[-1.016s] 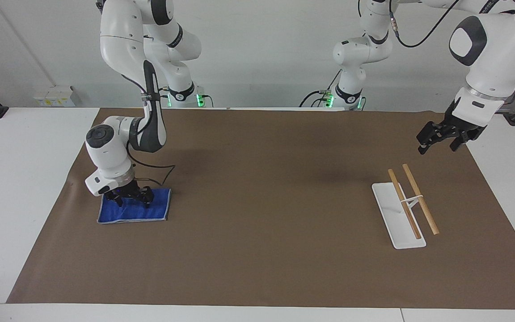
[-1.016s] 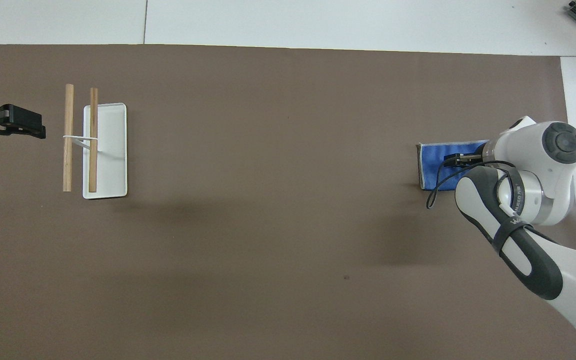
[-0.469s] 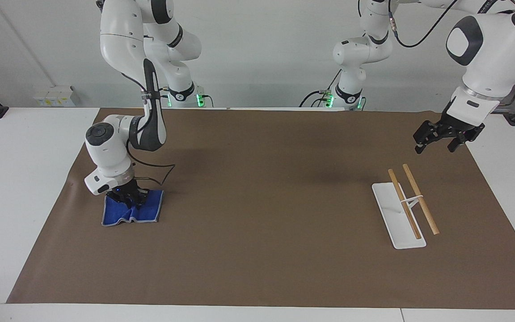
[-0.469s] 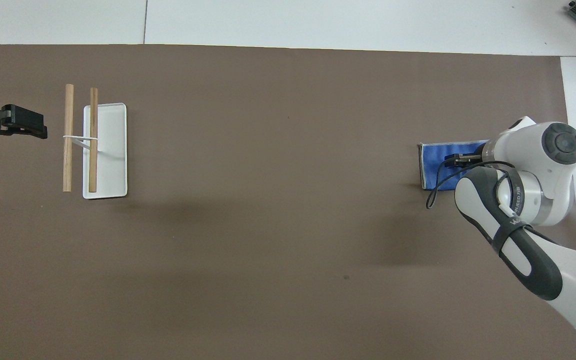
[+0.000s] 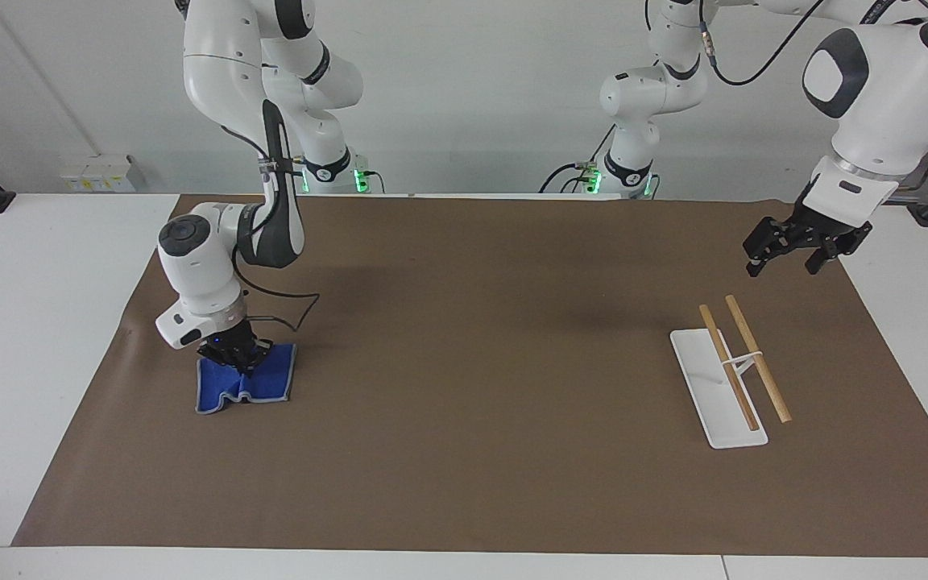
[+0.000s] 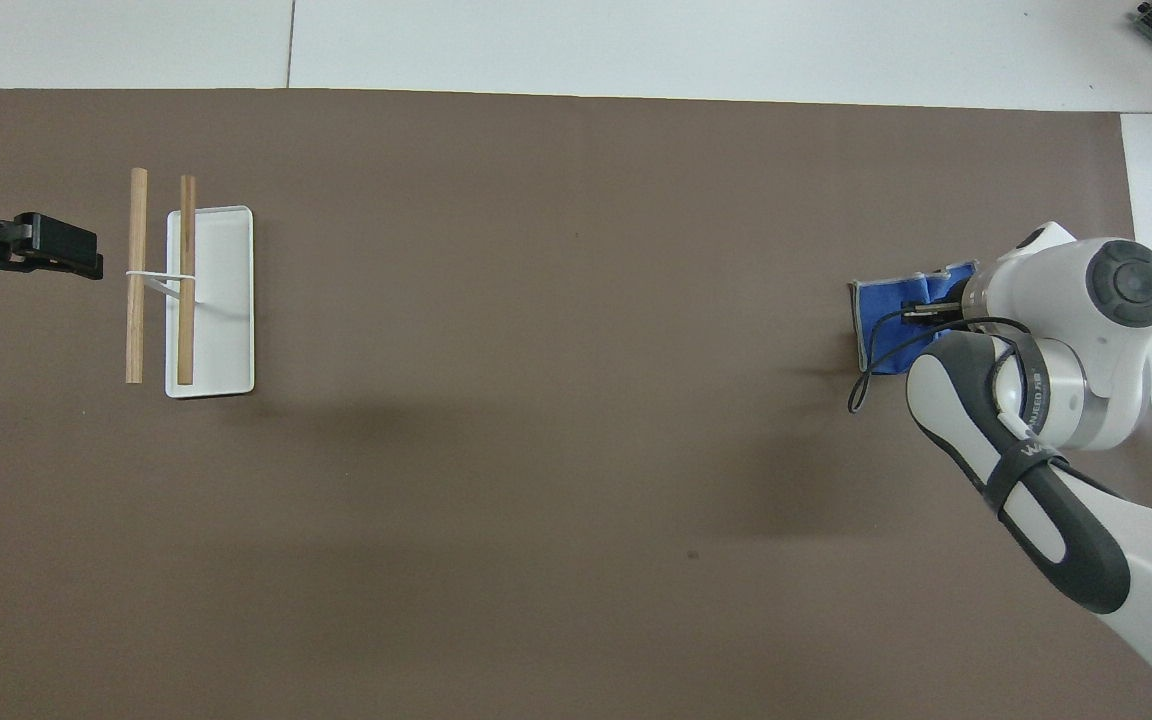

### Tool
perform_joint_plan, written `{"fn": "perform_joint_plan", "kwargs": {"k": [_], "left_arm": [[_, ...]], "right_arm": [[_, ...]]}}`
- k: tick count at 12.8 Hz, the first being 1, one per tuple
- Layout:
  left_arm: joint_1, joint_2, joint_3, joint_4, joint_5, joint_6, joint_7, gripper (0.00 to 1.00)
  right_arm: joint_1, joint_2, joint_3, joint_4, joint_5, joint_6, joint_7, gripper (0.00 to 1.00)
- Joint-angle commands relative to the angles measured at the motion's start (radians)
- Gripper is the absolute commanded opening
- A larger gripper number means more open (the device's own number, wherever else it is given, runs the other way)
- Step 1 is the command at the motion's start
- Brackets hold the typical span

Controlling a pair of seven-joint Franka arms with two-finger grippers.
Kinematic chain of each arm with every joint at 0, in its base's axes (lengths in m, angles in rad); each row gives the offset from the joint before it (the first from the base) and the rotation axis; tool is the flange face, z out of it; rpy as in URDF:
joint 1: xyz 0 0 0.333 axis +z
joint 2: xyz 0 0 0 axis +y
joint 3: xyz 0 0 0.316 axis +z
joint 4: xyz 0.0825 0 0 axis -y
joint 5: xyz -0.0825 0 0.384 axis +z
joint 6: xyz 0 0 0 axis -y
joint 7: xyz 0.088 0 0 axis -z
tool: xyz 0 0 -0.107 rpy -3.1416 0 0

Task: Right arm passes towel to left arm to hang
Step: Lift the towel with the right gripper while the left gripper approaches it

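Nearby, seemingly unobstructed: rack [image 5: 728, 379], mat [image 5: 480, 338].

Right gripper [image 5: 238, 352] pinches the towel [image 5: 246, 385], apparently lifting it.

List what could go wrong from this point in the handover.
1. The right gripper is shut on a bunched pinch of the towel, whose lower edge sits on the brown mat; it may slip free during the lift.
2. The left gripper waits open near the rack, so the carry across is long.
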Motion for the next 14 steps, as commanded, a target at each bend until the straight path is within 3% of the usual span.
{"fn": "perform_joint_plan", "kwargs": {"k": [1,6,8,11,14], "left_arm": [[0.001,-0.025,0.010,-0.030,-0.006,0.020,0.003,1.00],[-0.004,-0.034,0.007,-0.059,-0.019,0.046,-0.007,1.00],[0.005,-0.045,0.008,-0.089,-0.107,0.089,-0.061,1.00],[-0.005,-0.072,0.007,-0.163,-0.213,0.189,-0.195,1.00],[-0.050,-0.115,0.002,-0.290,-0.345,0.386,-0.398,1.00]], "right_arm": [[-0.003,-0.046,0.033,0.008,0.010,-0.036,-0.009,0.00],[-0.003,-0.069,0.148,0.093,0.012,-0.070,0.171,0.00],[-0.003,-0.070,0.188,0.139,0.013,-0.107,0.242,0.00],[-0.003,-0.112,0.254,0.215,0.094,-0.220,0.363,0.00],[-0.003,-0.121,0.317,0.252,0.172,-0.247,0.474,0.00]]}}
